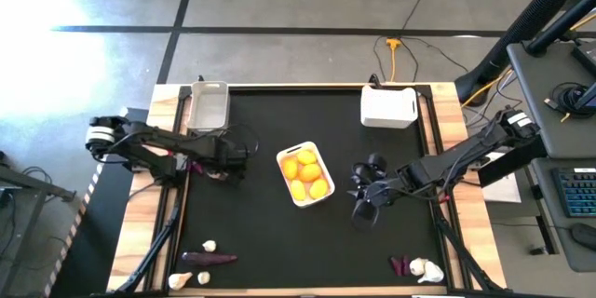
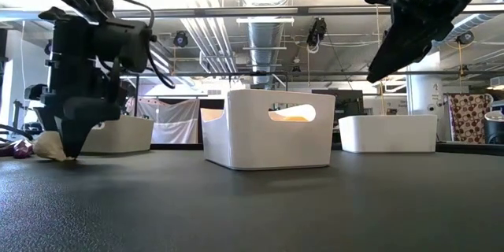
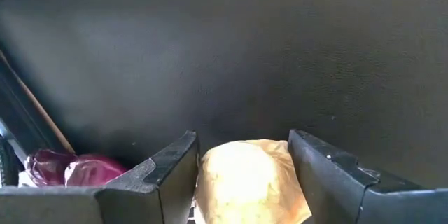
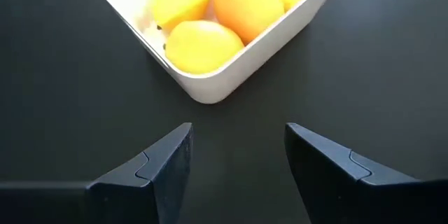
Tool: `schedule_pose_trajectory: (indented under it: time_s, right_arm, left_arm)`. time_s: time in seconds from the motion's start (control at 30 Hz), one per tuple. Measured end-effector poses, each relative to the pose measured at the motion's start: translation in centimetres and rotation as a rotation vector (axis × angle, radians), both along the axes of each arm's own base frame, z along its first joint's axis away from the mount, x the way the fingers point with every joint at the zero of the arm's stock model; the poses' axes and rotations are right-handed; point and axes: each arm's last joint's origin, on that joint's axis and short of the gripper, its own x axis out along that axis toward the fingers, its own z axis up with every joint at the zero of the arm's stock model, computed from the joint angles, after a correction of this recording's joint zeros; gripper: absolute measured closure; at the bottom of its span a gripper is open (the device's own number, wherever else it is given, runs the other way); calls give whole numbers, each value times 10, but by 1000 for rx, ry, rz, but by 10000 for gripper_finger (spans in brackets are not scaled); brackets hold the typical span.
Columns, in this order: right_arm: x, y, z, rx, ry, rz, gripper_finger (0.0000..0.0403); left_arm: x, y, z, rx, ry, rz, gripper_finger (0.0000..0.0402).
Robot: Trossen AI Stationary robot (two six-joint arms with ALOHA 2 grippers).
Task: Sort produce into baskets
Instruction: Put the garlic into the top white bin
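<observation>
Left gripper (image 3: pixel 241 182) reached down to the black tabletop (image 1: pixel 261 233) near the grey bin (image 1: pixel 208 105), jaws apart around a pale garlic bulb (image 3: pixel 248 182) lying between them; could not tell whether the pads touched it. Just beside it, a purple vegetable (image 3: pixel 80 170). Right gripper (image 4: pixel 238 175) hovered above the tabletop just right of the middle white bin (image 1: pixel 306 174), jaws apart and empty, pointed toward that bin. Middle bin filled with yellow and orange fruits (image 4: pixel 210 14). Along the near edge, more garlic bulbs and purple pieces: one cluster at the left (image 1: pixel 207 258), another at the right (image 1: pixel 417 266). Farther back, second white bin (image 1: pixel 388 106) at the right rear, contents hidden. No readable writing.
</observation>
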Motion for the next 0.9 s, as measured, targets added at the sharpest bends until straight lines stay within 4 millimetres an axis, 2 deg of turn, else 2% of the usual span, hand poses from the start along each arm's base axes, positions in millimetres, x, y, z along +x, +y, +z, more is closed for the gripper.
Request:
schedule_pose_trajectory:
  time_s: [0.2,0.47,0.7,0.9]
  right_arm:
    - [-2,-1,-1,-10,19,-1,183]
    - [-2,-1,-1,-28,18,-5,183]
    - [-3,-2,-2,-13,31,-20,183]
    - [-4,-2,-3,-17,42,-19,183]
  left_arm:
    - [5,1,4,12,4,-40,194]
    - [29,4,40,81,-135,-143,163]
    - [21,-1,46,39,-34,-208,106]
    - [18,-9,46,-29,-3,-225,82]
